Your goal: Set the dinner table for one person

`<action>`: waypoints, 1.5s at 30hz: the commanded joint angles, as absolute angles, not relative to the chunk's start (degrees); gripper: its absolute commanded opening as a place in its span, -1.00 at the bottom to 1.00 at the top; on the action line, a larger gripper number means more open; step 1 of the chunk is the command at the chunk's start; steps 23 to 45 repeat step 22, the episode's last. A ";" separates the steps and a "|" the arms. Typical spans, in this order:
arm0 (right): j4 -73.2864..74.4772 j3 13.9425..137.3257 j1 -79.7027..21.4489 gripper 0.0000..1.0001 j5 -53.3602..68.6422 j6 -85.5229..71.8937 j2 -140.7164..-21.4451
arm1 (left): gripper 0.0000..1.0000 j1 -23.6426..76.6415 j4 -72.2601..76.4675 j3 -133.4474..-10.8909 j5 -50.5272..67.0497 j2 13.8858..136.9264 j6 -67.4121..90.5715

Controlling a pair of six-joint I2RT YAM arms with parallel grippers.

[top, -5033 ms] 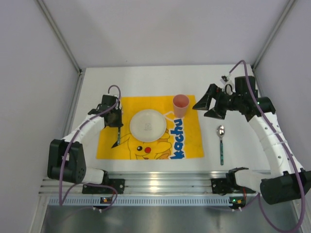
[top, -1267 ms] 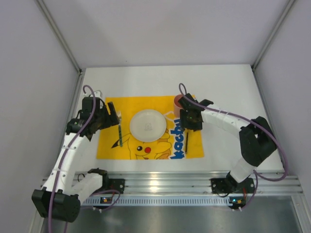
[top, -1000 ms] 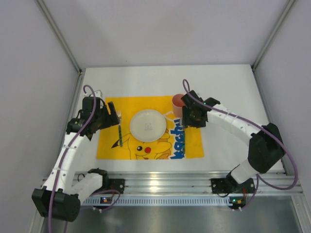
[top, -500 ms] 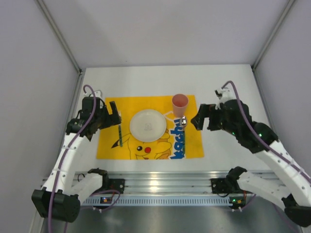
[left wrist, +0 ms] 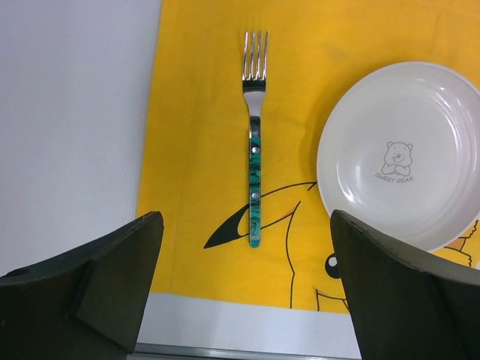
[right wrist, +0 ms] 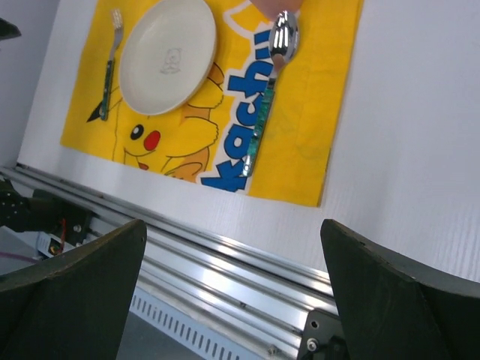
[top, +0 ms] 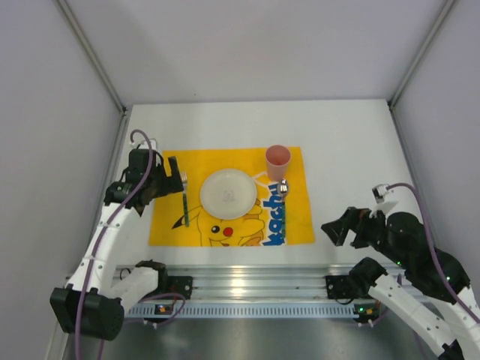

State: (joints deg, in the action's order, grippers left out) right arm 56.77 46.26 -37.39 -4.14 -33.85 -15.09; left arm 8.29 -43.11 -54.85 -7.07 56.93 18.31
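Your place setting looks all but finished, so the step in hand reads as pulling both arms clear without disturbing it. The yellow mat [top: 169, 229] lies at the middle of the worktop [top: 352, 142], with the plate [top: 228, 193] at its centre, the fork [top: 184, 201] just left of the plate, the spoon [top: 283, 189] just right of it and the pink cup [top: 277, 160] at the far right corner of the mat, touching or nearly touching the spoon's bowl. Your left gripper [top: 169, 177] hangs above the left part of the mat with its jaws wide apart and nothing in them; in the left wrist view the fork lies between the two fingers, below them. Raise that gripper straight up before you swing it left, so that neither finger catches the fork or rucks the cloth. Your right gripper [top: 339, 227] is likewise spread wide and empty, over bare worktop to the right of the mat, well apart from the spoon and close to the near rail [top: 247, 281]. Bring it home low and slow, and watch its cable near that rail. The worktop lies beneath both grippers, and neither looks to be touching it
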 commanded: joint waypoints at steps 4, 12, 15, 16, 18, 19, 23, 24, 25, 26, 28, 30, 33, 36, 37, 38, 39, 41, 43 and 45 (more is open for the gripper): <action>62.92 48.43 -38.23 1.00 -6.94 -35.86 -18.36 | 0.96 8.44 -39.03 -56.16 -7.91 58.54 18.89; 63.28 49.04 -38.23 0.99 -7.12 -35.68 -16.00 | 0.95 8.53 -39.11 -56.25 -7.91 58.45 19.69; 63.02 49.04 -38.14 0.99 -7.21 -35.51 -15.56 | 0.95 8.53 -39.37 -56.25 -8.26 57.75 19.78; 63.02 48.96 -38.23 0.99 -7.29 -35.51 -15.56 | 0.95 8.53 -39.72 -56.25 -8.44 57.57 19.78; 62.15 48.35 -38.23 0.99 -6.33 -35.25 -15.47 | 0.95 8.53 -40.08 -56.34 -8.44 57.31 19.69; 62.23 48.34 -38.23 0.99 -6.33 -35.16 -16.08 | 0.95 8.53 -40.25 -56.51 -8.61 57.22 19.60; 62.40 48.43 -38.14 1.00 -6.59 -34.98 -16.96 | 0.95 8.53 -40.69 -56.78 -8.79 56.78 19.34; 62.40 48.43 -38.14 1.00 -6.59 -34.98 -16.96 | 0.95 8.53 -40.69 -56.78 -8.79 56.78 19.34; 62.40 48.43 -38.14 1.00 -6.59 -34.98 -16.96 | 0.95 8.53 -40.69 -56.78 -8.79 56.78 19.34; 62.40 48.43 -38.14 1.00 -6.59 -34.98 -16.96 | 0.95 8.53 -40.69 -56.78 -8.79 56.78 19.34; 62.40 48.43 -38.14 1.00 -6.59 -34.98 -16.96 | 0.95 8.53 -40.69 -56.78 -8.79 56.78 19.34; 62.40 48.43 -38.14 1.00 -6.59 -34.98 -16.96 | 0.95 8.53 -40.69 -56.78 -8.79 56.78 19.34; 62.40 48.43 -38.14 1.00 -6.59 -34.98 -16.96 | 0.95 8.53 -40.69 -56.78 -8.79 56.78 19.34; 62.40 48.43 -38.14 1.00 -6.59 -34.98 -16.96 | 0.95 8.53 -40.69 -56.78 -8.79 56.78 19.34; 62.40 48.43 -38.14 1.00 -6.59 -34.98 -16.96 | 0.95 8.53 -40.69 -56.78 -8.79 56.78 19.34; 62.40 48.43 -38.14 1.00 -6.59 -34.98 -16.96 | 0.95 8.53 -40.69 -56.78 -8.79 56.78 19.34; 62.40 48.43 -38.14 1.00 -6.59 -34.98 -16.96 | 0.95 8.53 -40.69 -56.78 -8.79 56.78 19.34; 62.40 48.43 -38.14 1.00 -6.59 -34.98 -16.96 | 0.95 8.53 -40.69 -56.78 -8.79 56.78 19.34; 62.40 48.43 -38.14 1.00 -6.59 -34.98 -16.96 | 0.95 8.53 -40.69 -56.78 -8.79 56.78 19.34; 62.40 48.43 -38.14 1.00 -6.59 -34.98 -16.96 | 0.95 8.53 -40.69 -56.78 -8.79 56.78 19.34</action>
